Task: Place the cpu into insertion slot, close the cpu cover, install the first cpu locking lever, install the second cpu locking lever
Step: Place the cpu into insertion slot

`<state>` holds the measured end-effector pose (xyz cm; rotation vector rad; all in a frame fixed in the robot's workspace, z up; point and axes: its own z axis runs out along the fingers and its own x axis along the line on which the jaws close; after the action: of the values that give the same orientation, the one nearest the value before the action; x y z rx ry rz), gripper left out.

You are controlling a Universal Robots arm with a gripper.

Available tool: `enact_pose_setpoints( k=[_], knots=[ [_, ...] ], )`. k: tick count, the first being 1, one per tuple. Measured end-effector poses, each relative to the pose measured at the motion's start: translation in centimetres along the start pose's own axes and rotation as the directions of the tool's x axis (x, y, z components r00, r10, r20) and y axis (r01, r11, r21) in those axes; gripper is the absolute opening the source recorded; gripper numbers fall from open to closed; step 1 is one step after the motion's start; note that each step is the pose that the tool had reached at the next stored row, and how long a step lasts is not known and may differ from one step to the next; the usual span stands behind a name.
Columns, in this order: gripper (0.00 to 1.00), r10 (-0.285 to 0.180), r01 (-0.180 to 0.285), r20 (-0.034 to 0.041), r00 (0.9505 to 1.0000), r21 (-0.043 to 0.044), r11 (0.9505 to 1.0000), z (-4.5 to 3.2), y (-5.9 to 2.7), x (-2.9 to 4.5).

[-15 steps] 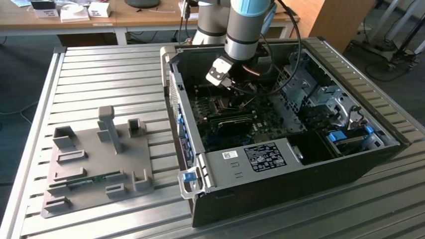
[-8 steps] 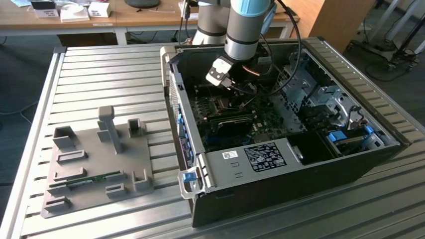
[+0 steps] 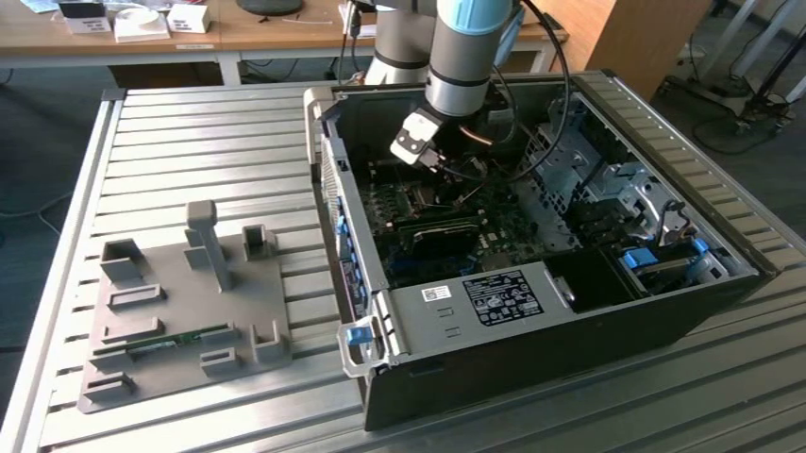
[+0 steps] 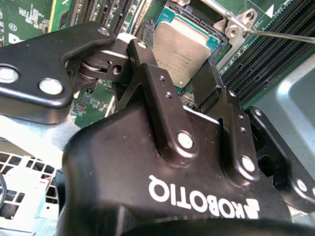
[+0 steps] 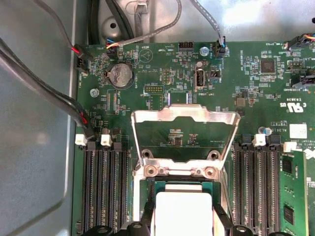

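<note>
The black jaws of the gripper (image 4: 172, 61) are drawn in narrow on the cpu (image 4: 184, 44), one finger against each of two opposite edges. The chip is a flat square with a matt silvery-grey metal top on a thin green base. It sits at the insertion slot (image 4: 197, 7), a dark square socket in the green circuit board (image 5: 147, 73); whether it is fully seated I cannot tell. Just beyond it, in the first wrist view, the cpu cover (image 5: 184, 114) is swung open on its hinged edge. It is a thin bright metal frame, and the board shows through its square window. A thin steel locking lever (image 4: 283, 35) runs beside the slot, and long black memory slots (image 5: 103, 191) flank it. Farther off sit a round coin cell (image 5: 120, 75) and a grey cable (image 5: 207, 20). In the exterior view the black computer case (image 3: 542, 368) lies open on a ribbed metal bench (image 3: 189, 151), with a grey moulded fixture plate (image 3: 176, 330) on the exterior view's left.
</note>
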<state>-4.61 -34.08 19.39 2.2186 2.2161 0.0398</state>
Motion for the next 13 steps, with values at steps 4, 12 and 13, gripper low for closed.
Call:
enact_pose_setpoints(
  k=[4,12,13],
  knots=[
    [0.54,0.0,0.0,-0.0003,1.0,-0.0002,1.0,0.02,0.0,0.0],
    [0.54,0.002,-0.002,-0.0028,1.0,-0.0003,1.0,-0.17,-0.01,0.01],
    [0.54,0.007,-0.007,-0.0033,1.0,-0.0004,1.0,-0.15,-0.01,0.01]
  ],
)
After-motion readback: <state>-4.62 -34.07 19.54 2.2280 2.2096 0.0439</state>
